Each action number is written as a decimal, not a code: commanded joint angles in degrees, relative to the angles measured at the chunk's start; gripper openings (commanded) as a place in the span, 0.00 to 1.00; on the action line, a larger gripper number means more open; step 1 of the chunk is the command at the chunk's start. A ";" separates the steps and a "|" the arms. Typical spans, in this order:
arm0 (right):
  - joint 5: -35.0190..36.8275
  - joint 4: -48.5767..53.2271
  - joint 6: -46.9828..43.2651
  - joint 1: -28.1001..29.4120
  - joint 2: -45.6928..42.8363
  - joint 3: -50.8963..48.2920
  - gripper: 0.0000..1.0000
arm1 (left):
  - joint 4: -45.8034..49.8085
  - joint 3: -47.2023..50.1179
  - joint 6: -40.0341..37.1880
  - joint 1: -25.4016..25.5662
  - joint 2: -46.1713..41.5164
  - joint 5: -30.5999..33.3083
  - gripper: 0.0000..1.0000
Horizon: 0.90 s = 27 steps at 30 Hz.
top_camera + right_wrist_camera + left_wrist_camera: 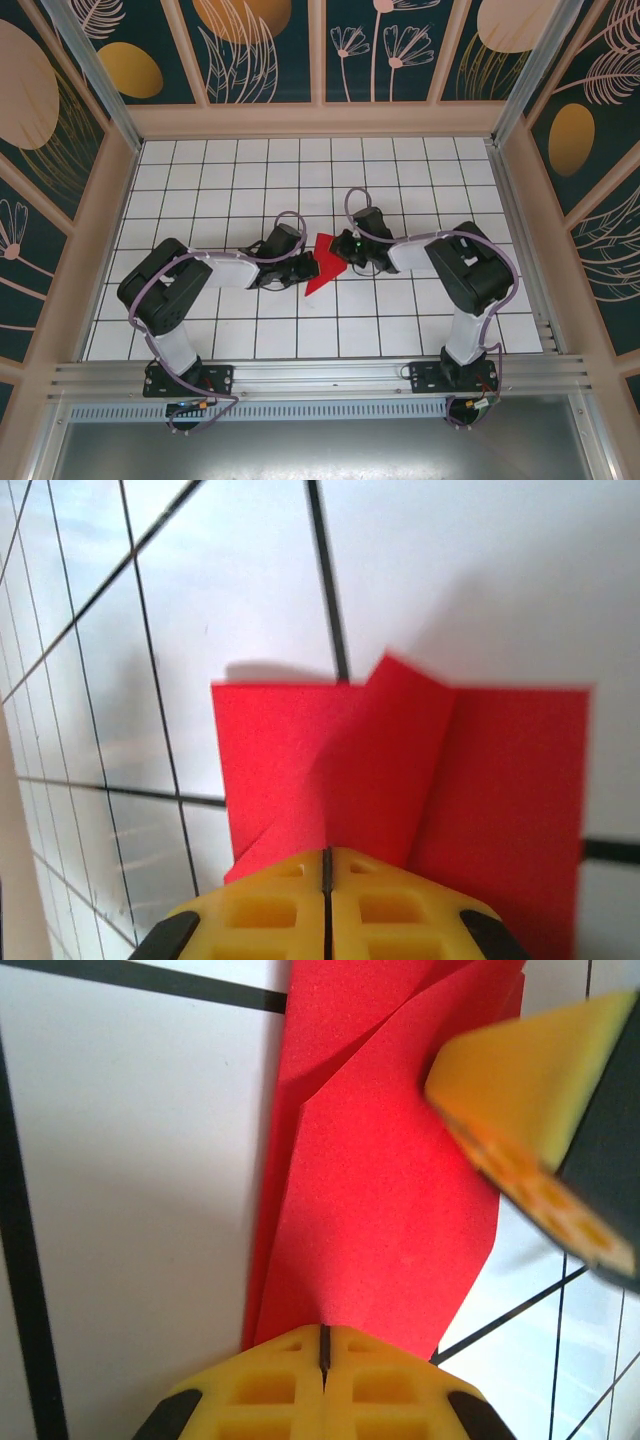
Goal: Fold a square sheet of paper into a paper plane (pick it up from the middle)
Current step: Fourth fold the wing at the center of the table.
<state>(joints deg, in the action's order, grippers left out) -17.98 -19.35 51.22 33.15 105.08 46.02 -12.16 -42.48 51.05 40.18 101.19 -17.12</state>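
The red sheet of paper (322, 264) is folded into a narrow, pointed paper plane shape and lies between the two arms at the table's middle, its tip pointing toward the near left. My left gripper (304, 268) is shut on one end of it; in the left wrist view the paper (380, 1210) runs up from the closed yellow fingertips (290, 1360). My right gripper (346, 258) is over the other end, not gripping it. In the right wrist view the paper's layered flaps (400, 770) spread out beyond its closed jaws. The right finger (540, 1090) shows at the upper right of the left wrist view.
The white grid table (230, 170) lies under the paper and is bounded by wooden side walls (112, 210). An aluminium rail (320, 375) runs along the near edge by the arm bases.
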 commanded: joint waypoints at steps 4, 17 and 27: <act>3.24 3.80 -2.87 -3.93 2.68 2.57 0.10 | 14.98 5.21 -1.81 0.51 4.23 5.46 0.00; 4.53 7.07 -5.24 -6.98 4.69 6.36 0.10 | 14.95 5.62 -2.66 0.60 4.12 5.61 0.00; 3.42 9.09 -7.99 -8.27 3.86 9.67 0.10 | 14.89 5.74 -2.94 0.60 3.83 5.70 0.00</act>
<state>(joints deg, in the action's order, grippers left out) -18.48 -12.49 45.76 26.55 108.84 53.80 -13.74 -41.52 49.76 40.51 100.86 -15.97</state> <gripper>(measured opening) 0.100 0.066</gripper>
